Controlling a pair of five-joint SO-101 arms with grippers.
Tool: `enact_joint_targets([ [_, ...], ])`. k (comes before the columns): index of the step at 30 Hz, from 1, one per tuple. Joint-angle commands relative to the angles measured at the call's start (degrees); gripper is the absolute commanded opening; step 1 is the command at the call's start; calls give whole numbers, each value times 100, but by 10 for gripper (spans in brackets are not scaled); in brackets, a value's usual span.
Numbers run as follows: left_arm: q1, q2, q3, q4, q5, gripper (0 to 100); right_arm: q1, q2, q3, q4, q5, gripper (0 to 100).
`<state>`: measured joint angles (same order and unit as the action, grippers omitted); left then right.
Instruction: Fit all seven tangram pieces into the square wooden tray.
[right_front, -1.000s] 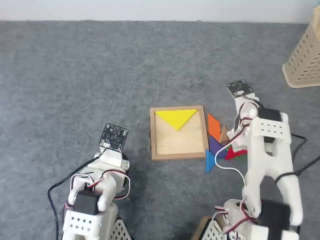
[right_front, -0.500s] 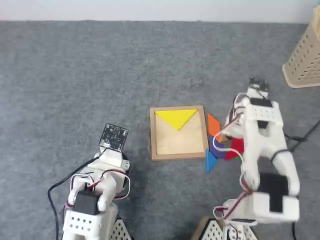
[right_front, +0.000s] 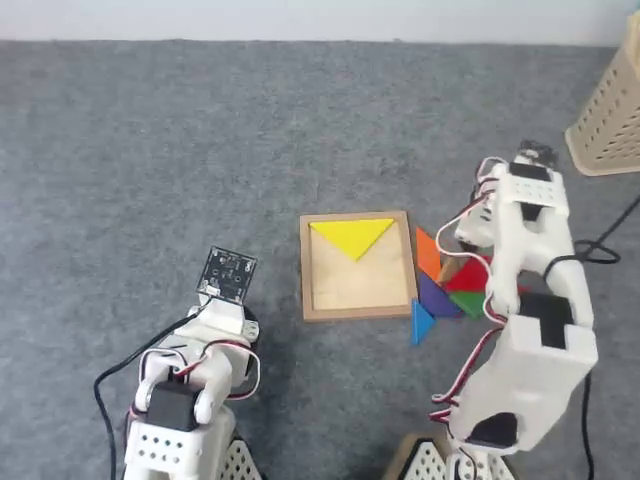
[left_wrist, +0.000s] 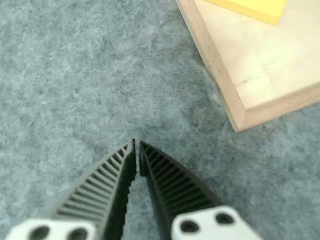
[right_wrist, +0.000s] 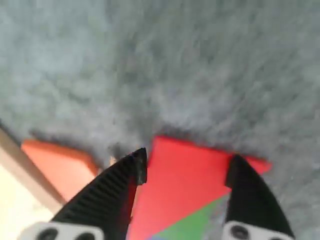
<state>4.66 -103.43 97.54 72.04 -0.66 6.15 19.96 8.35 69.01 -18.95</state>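
Starting on your left: the left arm (right_front: 190, 385) sits at the near-left of the grey felt mat (right_front: 150, 140), and the left gripper (left_wrist: 136, 150) has its two ribbed fingers pressed together, holding nothing, low over bare felt just left of the tray's near-left corner. Move right and you reach the square wooden tray (right_front: 306, 270) in the middle of the mat. One piece is in it, the yellow triangle (right_front: 352, 236), lying flat against the far wall with its point facing the near side. Right of the tray, the loose pieces cluster on the felt: the orange piece (right_front: 427, 253) beside the right wall, the purple piece (right_front: 437, 296) nearer, the blue triangle (right_front: 421, 321) by the near-right corner, then the red triangle (right_front: 468, 279) with a green piece (right_front: 470, 302) at its near edge. The right arm (right_front: 525, 230) stands over that cluster, and your right gripper (right_wrist: 188, 164) is spread wide, one finger on each side of the red triangle; whether the tips touch it, I can't quite tell. Far right, a slotted beige basket (right_front: 610, 110)
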Motion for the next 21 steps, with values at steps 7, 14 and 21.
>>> enact_joint_targets([
  [7, -18, -114, -101, 35, 44, 12, 163, 84, -167, -22, 519, 128],
  [14, -18, -114, -101, 35, 44, 12, 453, 145, -536, 31, 967, 86],
  [21, -18, -114, -101, 35, 44, 12, 374, -66, -712, 716, 844, 143],
])
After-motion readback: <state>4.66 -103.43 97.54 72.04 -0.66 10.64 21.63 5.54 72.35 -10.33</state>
